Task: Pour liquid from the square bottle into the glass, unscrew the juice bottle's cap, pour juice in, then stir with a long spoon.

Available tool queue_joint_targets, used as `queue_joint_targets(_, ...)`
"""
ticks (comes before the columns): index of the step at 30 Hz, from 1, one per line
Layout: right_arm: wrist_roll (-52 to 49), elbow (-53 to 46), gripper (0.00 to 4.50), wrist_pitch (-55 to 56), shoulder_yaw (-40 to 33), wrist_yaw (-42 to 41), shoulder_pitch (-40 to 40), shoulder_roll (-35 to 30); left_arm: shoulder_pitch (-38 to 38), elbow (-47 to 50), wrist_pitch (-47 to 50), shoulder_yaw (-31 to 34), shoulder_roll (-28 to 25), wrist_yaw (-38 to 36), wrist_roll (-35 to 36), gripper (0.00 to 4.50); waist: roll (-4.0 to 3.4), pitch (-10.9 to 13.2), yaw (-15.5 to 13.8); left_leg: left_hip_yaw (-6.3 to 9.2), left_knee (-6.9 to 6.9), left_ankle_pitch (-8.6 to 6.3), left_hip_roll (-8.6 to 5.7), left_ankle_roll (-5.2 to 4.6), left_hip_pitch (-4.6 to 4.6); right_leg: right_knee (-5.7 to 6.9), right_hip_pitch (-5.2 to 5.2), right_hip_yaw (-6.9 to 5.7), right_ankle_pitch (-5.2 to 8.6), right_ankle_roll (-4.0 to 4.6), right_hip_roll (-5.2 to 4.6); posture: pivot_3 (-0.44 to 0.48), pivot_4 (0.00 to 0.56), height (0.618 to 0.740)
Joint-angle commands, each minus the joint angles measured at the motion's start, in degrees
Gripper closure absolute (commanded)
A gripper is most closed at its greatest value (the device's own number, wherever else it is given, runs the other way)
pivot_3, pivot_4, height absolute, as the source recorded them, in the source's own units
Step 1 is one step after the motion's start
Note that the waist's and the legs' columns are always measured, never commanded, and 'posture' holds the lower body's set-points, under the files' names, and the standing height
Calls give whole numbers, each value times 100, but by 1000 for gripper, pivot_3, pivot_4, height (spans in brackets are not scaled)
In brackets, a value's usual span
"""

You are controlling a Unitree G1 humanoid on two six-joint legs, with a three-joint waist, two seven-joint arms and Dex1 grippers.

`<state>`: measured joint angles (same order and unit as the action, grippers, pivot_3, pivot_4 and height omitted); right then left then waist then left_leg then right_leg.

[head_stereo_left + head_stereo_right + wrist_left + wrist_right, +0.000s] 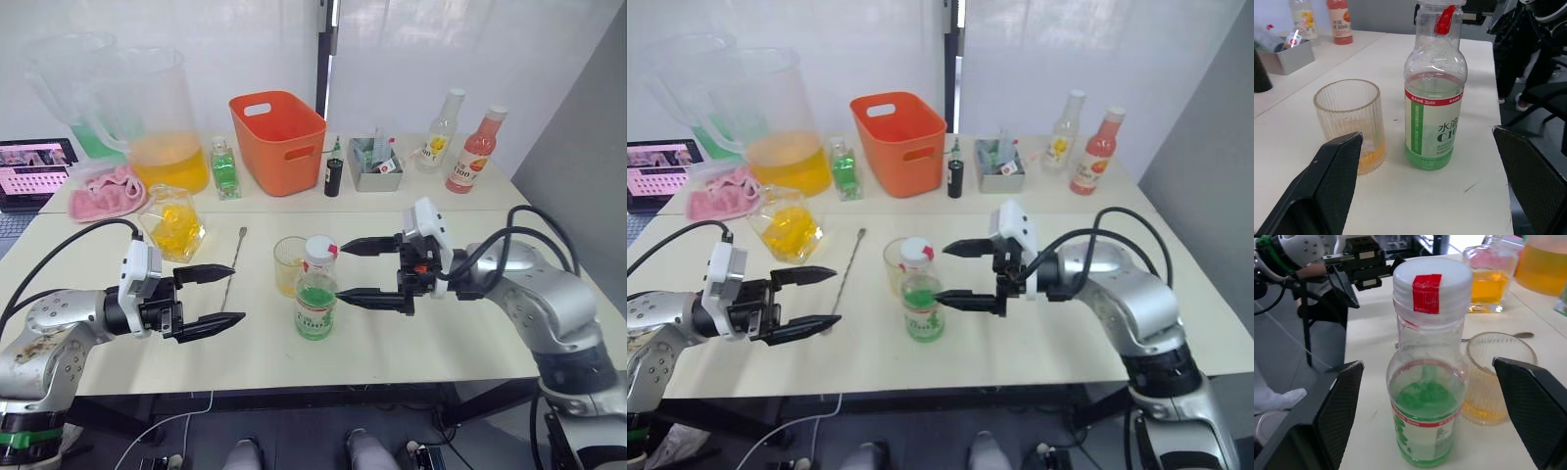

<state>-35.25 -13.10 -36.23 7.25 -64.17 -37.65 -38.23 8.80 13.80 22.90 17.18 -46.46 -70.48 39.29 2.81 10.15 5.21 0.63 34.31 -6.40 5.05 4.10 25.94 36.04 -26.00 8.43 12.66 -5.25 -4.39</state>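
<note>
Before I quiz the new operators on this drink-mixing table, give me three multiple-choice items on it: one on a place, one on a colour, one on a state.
1. Where does the long spoon lie?
A. inside the glass
B. flat on the table, between the square bottle and the glass
C. in the orange basket

2. What colour is the mark on the cap?
A. red
B. blue
C. black

3. How does the juice bottle stand?
A. tipped over the glass
B. lying on its side
C. upright with its cap on

Answers:
1. B: the spoon rests on the table, with the square bottle on one side and the glass on the other.
2. A: the right wrist view shows a red patch on the white cap.
3. C: it stands capped, while the left gripper and right gripper are both open and hold nothing.
</note>
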Motion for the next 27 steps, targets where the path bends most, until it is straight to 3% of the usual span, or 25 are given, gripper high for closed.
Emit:
queue_joint_targets(1, 91, 528, 28, 368, 154, -639, -552, 167, -335, 571, 112, 444, -65, 288, 207, 0, 0, 0, 6, 0, 1, 0, 0, 0, 1, 0, 0, 0, 0, 0, 0, 0, 150, 722)
queue_joint_targets(14, 599, 1877, 28, 1038, 464, -1401, -1357, 904, -961, 1143, 248, 942, -92, 796, 403, 0, -1, 1, 19, 4, 1, 0, 1, 1, 1, 7, -4, -7, -1, 3, 1, 0, 150, 722)
queue_joint_targets(23, 717, 1885, 2923, 1050, 394, -1546, -1297, 942, -863, 1043, 173, 813, -120, 780, 368, 0, -1, 1, 31, 4, 0, 0, 2, 1, 1, 9, -5, -8, -1, 3, 2, 0, 150, 722)
queue_joint_targets(24, 682, 1805, 3137, 1000, 355, -1533, -1270, 919, -838, 1003, 151, 784, -118, 746, 358, 0, -1, 1, 31, 4, 0, 0, 2, 1, 1, 9, -5, -8, -1, 3, 3, 0, 150, 722)
queue_joint_targets(27, 551, 1475, 3209, 788, 249, -1440, -1151, 848, -738, 863, 73, 664, -94, 638, 312, 0, -1, 1, 22, 4, 0, 0, 1, 1, 1, 9, -5, -8, -1, 3, 2, 0, 150, 722)
